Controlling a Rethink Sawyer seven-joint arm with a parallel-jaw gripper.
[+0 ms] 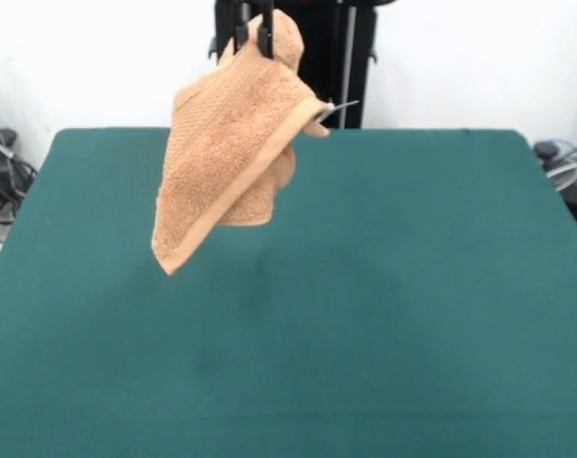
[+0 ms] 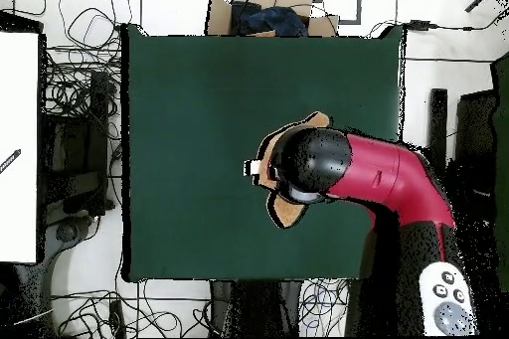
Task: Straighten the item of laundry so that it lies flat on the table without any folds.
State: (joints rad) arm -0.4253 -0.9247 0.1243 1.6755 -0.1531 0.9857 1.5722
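The gripper [image 1: 253,38], at twelve o'clock, is clamped on the towel [image 1: 229,162], which hangs folded above the table [image 1: 412,315]; laying it flat remains undone.

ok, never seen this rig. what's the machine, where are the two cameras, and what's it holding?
It is a single red and black robot arm with a gripper at its end. One picture is taken across the table, facing the robot; the other looks straight down from above, so the arm covers most of what it holds. The gripper is shut on a small orange-tan terry towel, pinched at its top so that it hangs folded in the air, clear of the table with its dark green cloth top. Nothing else lies on the table. In the overhead view only the towel's edges peek out.
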